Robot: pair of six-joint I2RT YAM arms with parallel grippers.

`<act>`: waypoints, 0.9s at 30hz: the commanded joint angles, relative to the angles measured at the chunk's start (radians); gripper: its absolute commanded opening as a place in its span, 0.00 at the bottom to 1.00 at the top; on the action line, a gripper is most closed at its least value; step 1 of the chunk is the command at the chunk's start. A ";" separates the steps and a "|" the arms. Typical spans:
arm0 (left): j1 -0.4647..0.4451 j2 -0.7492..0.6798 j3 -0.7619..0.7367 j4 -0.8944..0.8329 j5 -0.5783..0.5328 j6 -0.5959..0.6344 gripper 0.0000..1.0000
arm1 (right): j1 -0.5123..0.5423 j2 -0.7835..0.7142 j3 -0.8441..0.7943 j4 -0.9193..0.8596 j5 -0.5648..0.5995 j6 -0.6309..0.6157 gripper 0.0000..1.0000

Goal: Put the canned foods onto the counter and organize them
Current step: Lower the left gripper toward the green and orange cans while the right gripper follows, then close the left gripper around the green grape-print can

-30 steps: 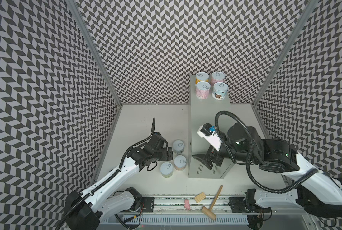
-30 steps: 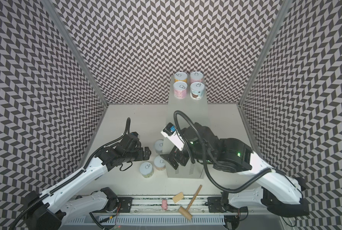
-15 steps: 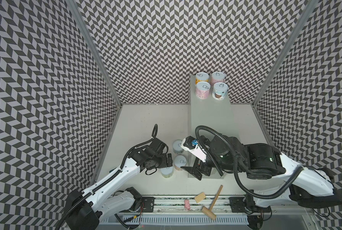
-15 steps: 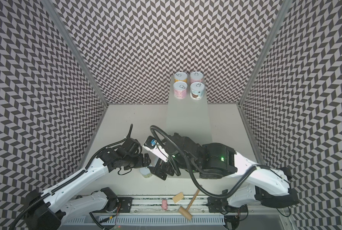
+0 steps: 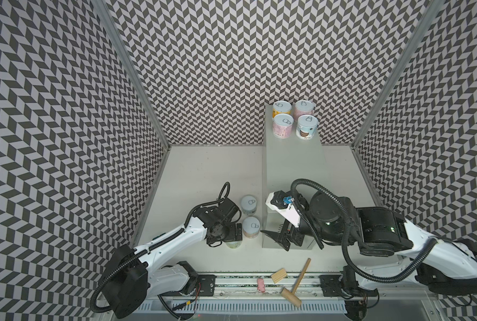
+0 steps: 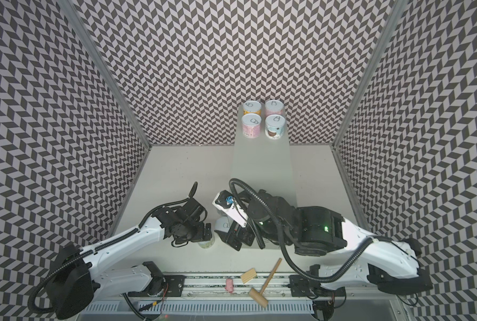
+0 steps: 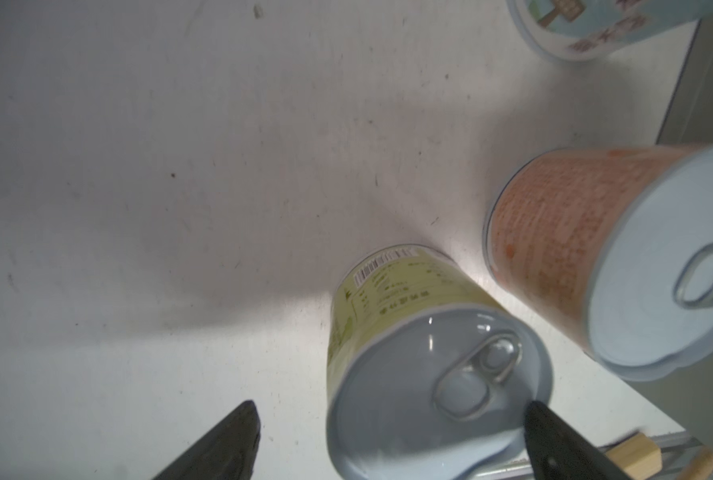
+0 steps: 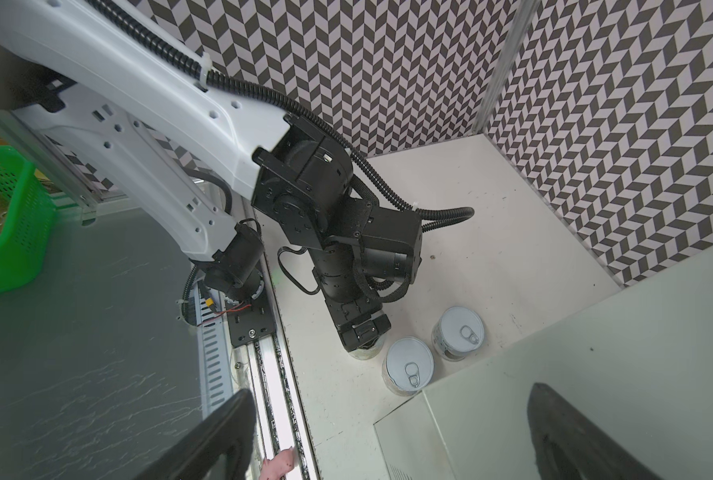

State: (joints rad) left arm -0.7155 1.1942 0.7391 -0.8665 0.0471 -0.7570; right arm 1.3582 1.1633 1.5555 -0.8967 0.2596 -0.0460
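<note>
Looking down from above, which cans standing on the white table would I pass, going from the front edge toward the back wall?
green can → orange can → light blue can

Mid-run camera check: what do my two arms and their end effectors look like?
Both arms, left arm and right arm, have white shells with black joints and a black corrugated hose looping alongside. The right arm shows small green lights. The left end effector and right end effector are black and tapered.
</note>
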 commanded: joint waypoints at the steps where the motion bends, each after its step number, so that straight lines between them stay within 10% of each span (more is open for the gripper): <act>1: -0.022 0.032 -0.010 0.025 -0.028 -0.020 1.00 | 0.004 -0.025 -0.022 0.071 0.019 -0.016 0.99; 27: -0.138 0.102 0.076 0.001 -0.085 -0.042 1.00 | 0.003 -0.071 -0.080 0.117 0.048 -0.029 0.99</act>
State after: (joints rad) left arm -0.8486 1.2903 0.8131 -0.8581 -0.0063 -0.7803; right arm 1.3582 1.1019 1.4719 -0.8280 0.2935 -0.0654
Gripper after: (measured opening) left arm 0.997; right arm 0.993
